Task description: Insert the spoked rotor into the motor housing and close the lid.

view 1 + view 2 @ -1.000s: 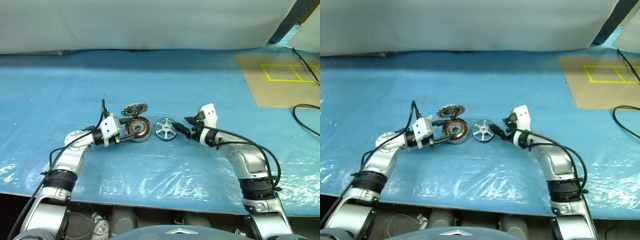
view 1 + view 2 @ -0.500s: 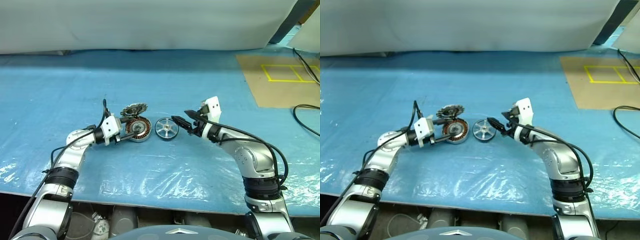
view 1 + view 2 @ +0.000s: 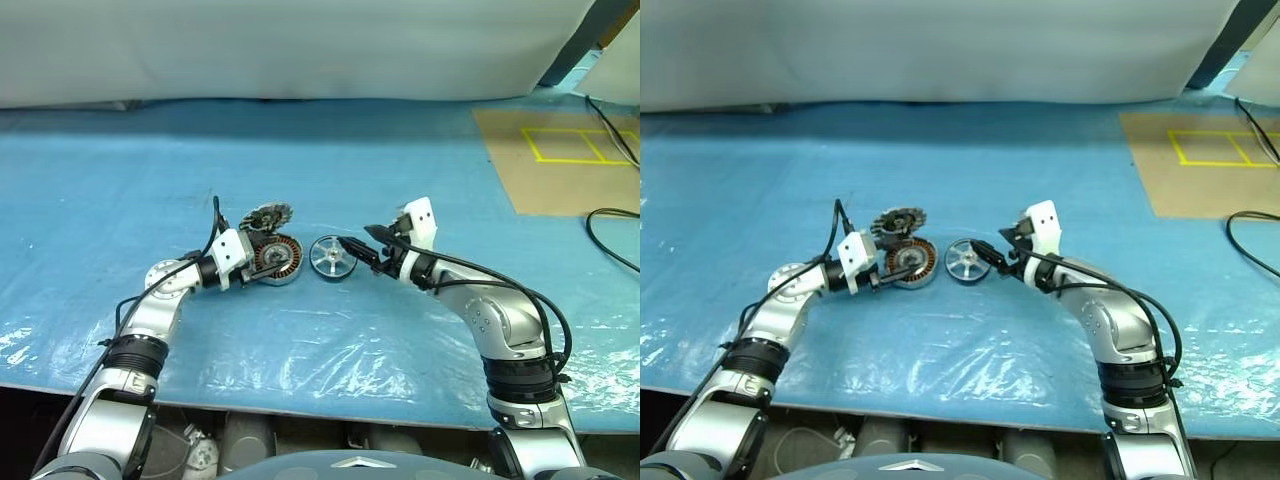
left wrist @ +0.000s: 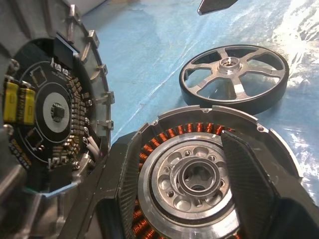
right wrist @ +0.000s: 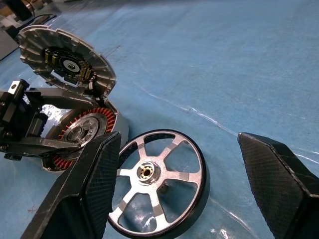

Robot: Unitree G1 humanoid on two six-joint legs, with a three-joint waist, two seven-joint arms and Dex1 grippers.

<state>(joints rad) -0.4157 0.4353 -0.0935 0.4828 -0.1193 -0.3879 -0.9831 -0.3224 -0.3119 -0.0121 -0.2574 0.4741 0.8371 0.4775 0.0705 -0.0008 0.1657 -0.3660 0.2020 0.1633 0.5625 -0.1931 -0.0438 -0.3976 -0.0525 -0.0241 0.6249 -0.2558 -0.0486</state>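
Two grippers meet near the middle of a blue plastic-covered table [image 3: 330, 150], one from each side. The housing [image 3: 275, 258] lies flat on the sheet, open face up, its copper windings ringing a silver hub. The left gripper [image 3: 258, 262] reaches in from the left at a low angle; in the left wrist view its two black fingers [image 4: 249, 172] straddle the housing's top, one on each side of the hub, spread about as wide as the winding ring. Whether they press on the housing or only rest over it cannot be told.

The lid [image 3: 267, 217] stands tilted up at the housing's far edge, its inner face with a round circuit board and yellow parts turned toward the housing, its toothed rim showing. It touches the housing at its lower edge.

The rotor [image 3: 332, 257] lies flat on the sheet just right of the housing, very close to it, six spokes up and the blue sheet showing through the gaps.

The right gripper [image 3: 352, 250] comes in from the right, angled slightly down, its fingertips at the rotor's right edge. In the right wrist view its fingers [image 5: 94, 184] stand wide apart, with the rotor lying between them and nothing held.

A brown board [image 3: 565, 160] with yellow lines lies at the far right, with black cables [image 3: 610, 215] near it.
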